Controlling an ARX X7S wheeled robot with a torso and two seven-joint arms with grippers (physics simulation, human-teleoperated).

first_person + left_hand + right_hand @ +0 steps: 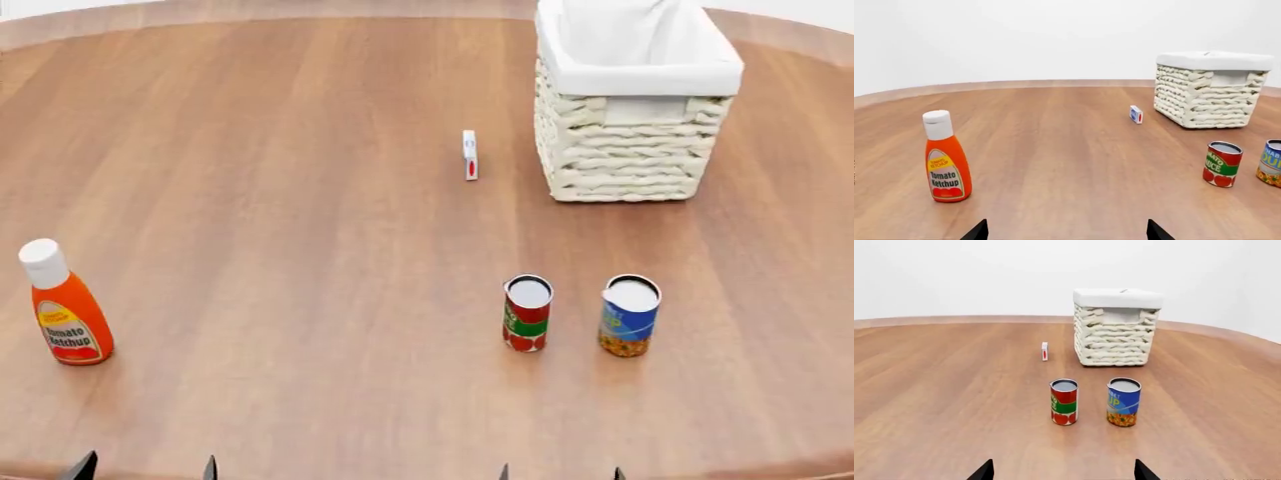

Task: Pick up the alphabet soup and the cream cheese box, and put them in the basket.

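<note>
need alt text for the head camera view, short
A round wooden table seen from above holds a wicker basket at the far right, with a small white box standing on edge to its left. Nearer stand a tomato can and a blue soup can, with a ketchup bottle at near left.

Round wooden bench (294, 250) carries five items, all upright. Far right: the basket (627, 150), with the cream cheese box (470, 155) on edge just left of it. Near right — tomato can (527, 313) and the alphabet soup (629, 316), side by side, apart. Near left — ketchup bottle (64, 305).
</note>
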